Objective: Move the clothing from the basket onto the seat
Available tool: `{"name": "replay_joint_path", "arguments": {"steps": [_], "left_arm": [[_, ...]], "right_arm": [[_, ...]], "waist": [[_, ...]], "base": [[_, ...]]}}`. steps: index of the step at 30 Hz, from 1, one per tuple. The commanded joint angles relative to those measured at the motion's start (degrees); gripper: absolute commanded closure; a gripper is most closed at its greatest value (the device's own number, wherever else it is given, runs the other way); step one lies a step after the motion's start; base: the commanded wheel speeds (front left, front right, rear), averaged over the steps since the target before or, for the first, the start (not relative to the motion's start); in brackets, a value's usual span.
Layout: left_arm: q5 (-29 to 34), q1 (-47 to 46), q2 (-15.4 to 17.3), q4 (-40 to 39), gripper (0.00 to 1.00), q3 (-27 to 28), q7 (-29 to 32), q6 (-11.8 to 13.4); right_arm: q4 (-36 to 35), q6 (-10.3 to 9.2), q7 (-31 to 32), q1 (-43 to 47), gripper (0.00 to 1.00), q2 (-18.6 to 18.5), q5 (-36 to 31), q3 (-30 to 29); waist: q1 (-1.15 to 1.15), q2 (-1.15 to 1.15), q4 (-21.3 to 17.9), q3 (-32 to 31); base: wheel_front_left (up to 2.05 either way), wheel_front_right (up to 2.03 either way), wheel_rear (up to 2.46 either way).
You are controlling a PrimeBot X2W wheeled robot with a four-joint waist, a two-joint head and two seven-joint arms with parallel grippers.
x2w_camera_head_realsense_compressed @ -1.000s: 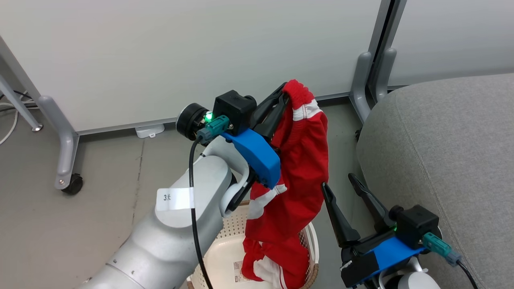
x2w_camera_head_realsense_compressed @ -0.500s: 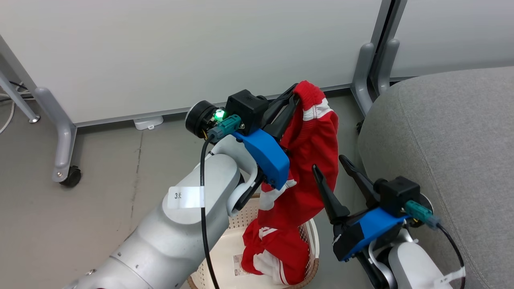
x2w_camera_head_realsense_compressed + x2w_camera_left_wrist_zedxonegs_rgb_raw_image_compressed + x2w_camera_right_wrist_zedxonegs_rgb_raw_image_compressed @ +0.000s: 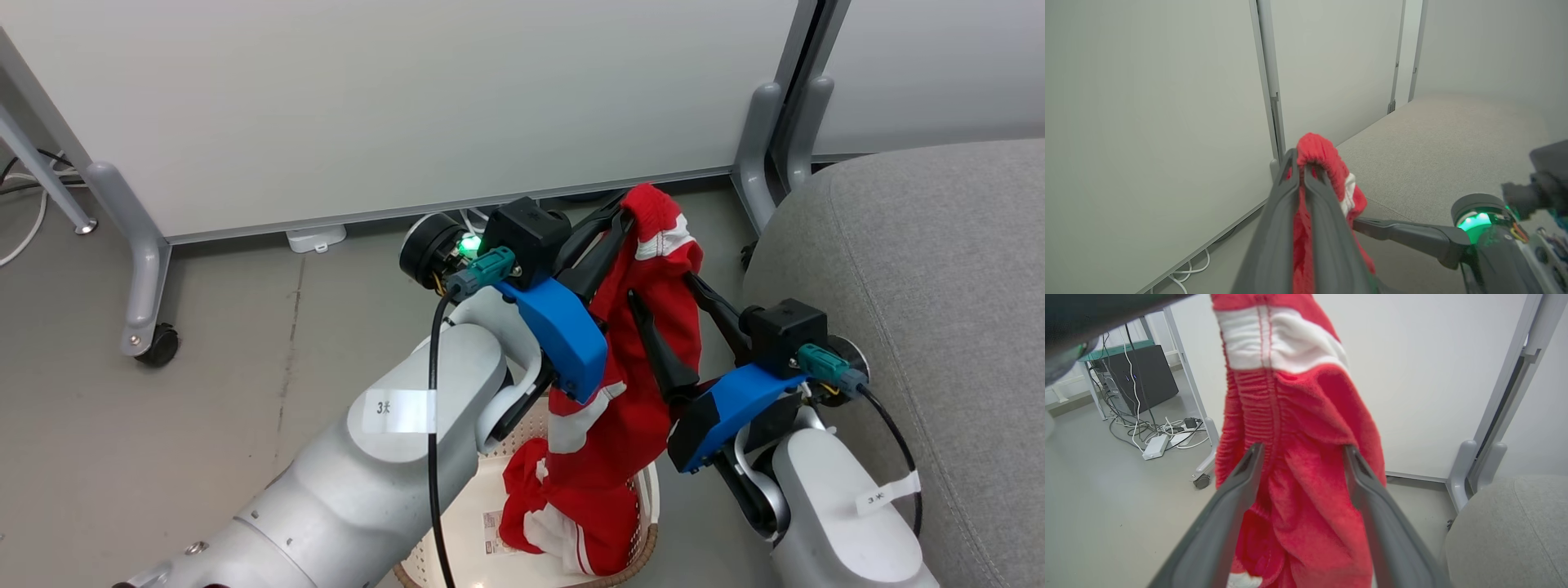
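Left gripper [image 3: 624, 219] is pinching the top of the clothing [image 3: 620, 425] tight, fabric is hanging down into the basket [image 3: 490, 490]; right gripper [image 3: 661, 287] is sitting with fingers spread wide around the hanging part, near the seat [image 3: 914, 245]

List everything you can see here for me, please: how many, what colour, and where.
basket: one, cream with brown rim, on the floor
clothing: at least one piece, red with white stripes, hanging down into the basket
seat: one, light grey, at the right
partition panels: two, white, behind
cables: several, black and white, on the floor by a black box
left fingers: two, dark, shut on the clothing's top
right fingers: two, dark, open either side of the hanging cloth
arms: two, silver with blue brackets
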Motion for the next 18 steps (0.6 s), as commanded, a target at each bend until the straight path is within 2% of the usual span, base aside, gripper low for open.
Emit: {"name": "replay_joint_path", "arguments": {"steps": [1, 7, 18], "left_arm": [[-0.45, -0.95, 0.02, 0.06, 1.0, -0.51, -0.31, 0.22], [-1.71, -0.45, 0.03, 1.32, 1.0, -2.11, -0.43, 0.62], [-3.05, -0.05, 0.05, 5.8, 1.0, -3.08, -1.24, 0.97]], "right_arm": [[1.25, 0.01, -0.33, -1.41, 0.0, -0.13, 0.12, 0.26], [3.53, 0.01, -1.58, -2.72, 0.0, -0.12, 1.19, 1.79], [1.22, 0.01, -0.68, -0.99, 0.0, -0.11, 1.28, 3.03]], "waist": [[0.0, 0.0, 0.04, -0.06], [0.0, 0.0, 0.0, -1.02], [0.0, 0.0, -1.11, -1.9]], "base": [[0.0, 0.0, 0.0], [0.0, 0.0, 0.0], [0.0, 0.0, 0.0]]}}
